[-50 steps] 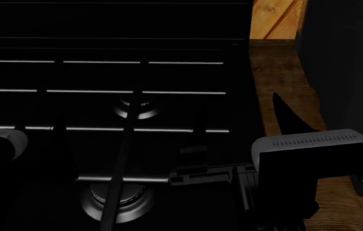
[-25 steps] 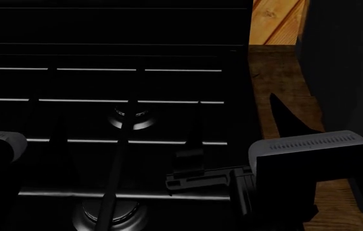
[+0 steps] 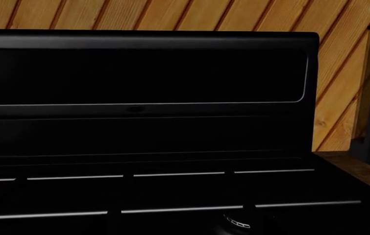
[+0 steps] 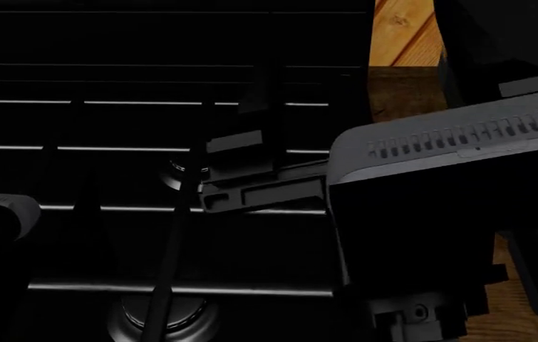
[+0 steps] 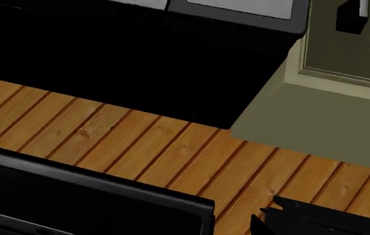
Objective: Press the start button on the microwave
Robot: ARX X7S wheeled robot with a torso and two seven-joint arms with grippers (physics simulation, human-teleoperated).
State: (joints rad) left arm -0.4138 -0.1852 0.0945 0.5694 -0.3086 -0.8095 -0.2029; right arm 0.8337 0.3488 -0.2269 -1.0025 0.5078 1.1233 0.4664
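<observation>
Right arm [image 4: 421, 214] raised over the stove [image 4: 107, 178], filling the head view from 3 to 5 o'clock; its claw [image 4: 249, 178] reaches toward 10 o'clock above a burner [image 4: 192, 174]. How wide the claw is parted: cannot tell, too dark; nothing visibly held. Left arm only an edge at 9 o'clock, claw a dark silhouette over the stove. Microwave: likely the dark box with pale top panels [image 5: 237, 7] above the plank wall [image 5: 139, 142] in the right wrist view, beside a cabinet [image 5: 341, 58]. Start button not visible anywhere. Risk: aiming blind, the claw could hit the wrong button or the microwave's face, or clip the stove backguard [image 3: 145, 73] while rising. Dark render hides the fingertips.
</observation>
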